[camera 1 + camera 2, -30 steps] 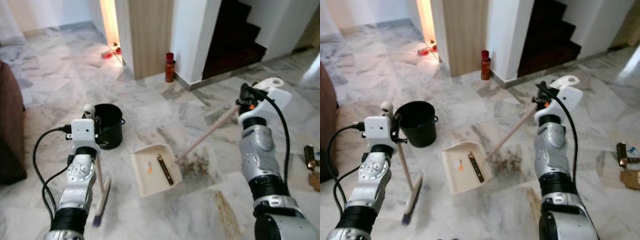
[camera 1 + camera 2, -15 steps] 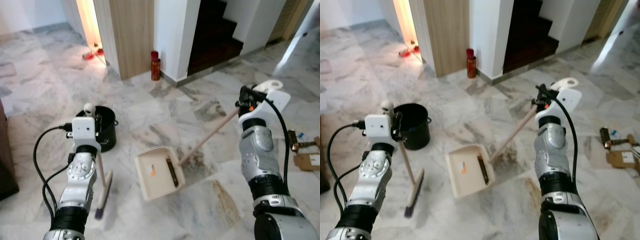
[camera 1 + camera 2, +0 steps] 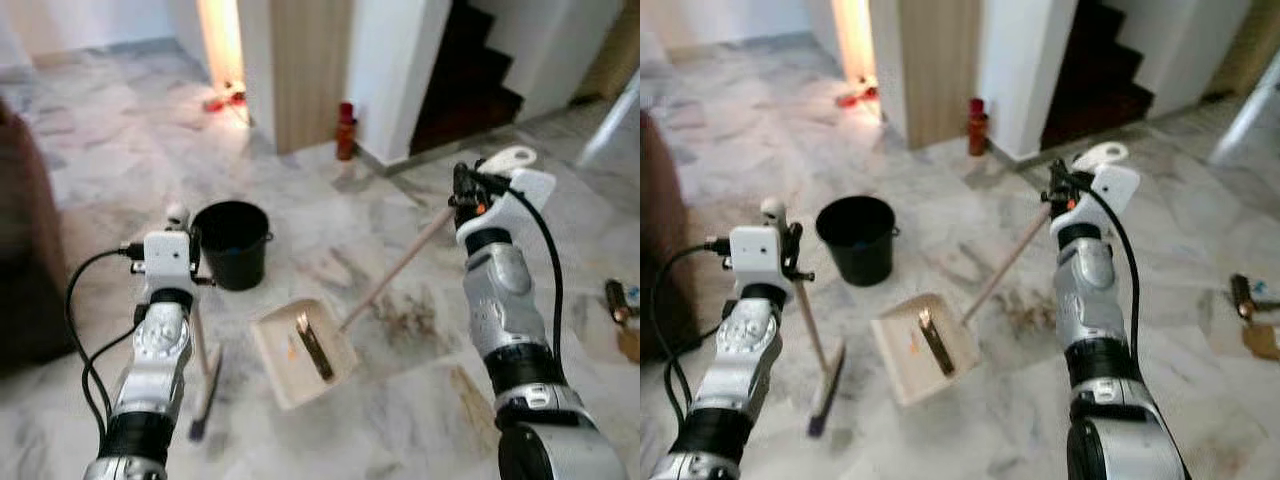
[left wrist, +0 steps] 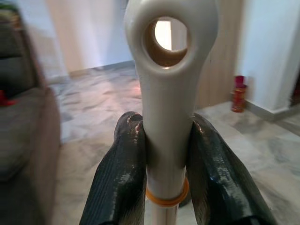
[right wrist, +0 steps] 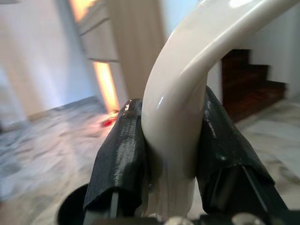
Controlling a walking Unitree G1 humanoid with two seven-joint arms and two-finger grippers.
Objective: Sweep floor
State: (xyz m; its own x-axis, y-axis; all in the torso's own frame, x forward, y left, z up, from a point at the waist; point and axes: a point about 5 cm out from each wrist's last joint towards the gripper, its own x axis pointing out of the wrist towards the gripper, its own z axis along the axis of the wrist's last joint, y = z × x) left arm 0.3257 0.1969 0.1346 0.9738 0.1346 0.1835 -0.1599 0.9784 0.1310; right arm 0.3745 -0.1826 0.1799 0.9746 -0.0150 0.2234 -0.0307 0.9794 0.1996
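Observation:
My left gripper (image 3: 190, 252) is shut on the cream handle of a small broom (image 3: 204, 372), whose dark bristles rest on the marble floor beside my left arm. In the left wrist view both black fingers (image 4: 123, 173) clamp the broom handle (image 4: 167, 112) just under its hanging hole. My right gripper (image 3: 462, 192) is shut on the curved cream top of the dustpan handle (image 5: 180, 112). The long wooden shaft slopes down to the cream dustpan (image 3: 300, 352) in the middle of the floor, which holds a dark stick-like scrap and a small orange bit.
A black bucket (image 3: 233, 244) stands behind the broom. A red canister (image 3: 345, 131) sits by the wall corner near a dark staircase (image 3: 470, 75). A brown sofa (image 3: 25, 250) edges the left side. Loose items (image 3: 620, 305) lie on the floor at far right.
The whole picture has shifted and blurred, so the camera moved. Both grippers keep their hold; the dustpan and broom stay in about the same place relative to the arms.

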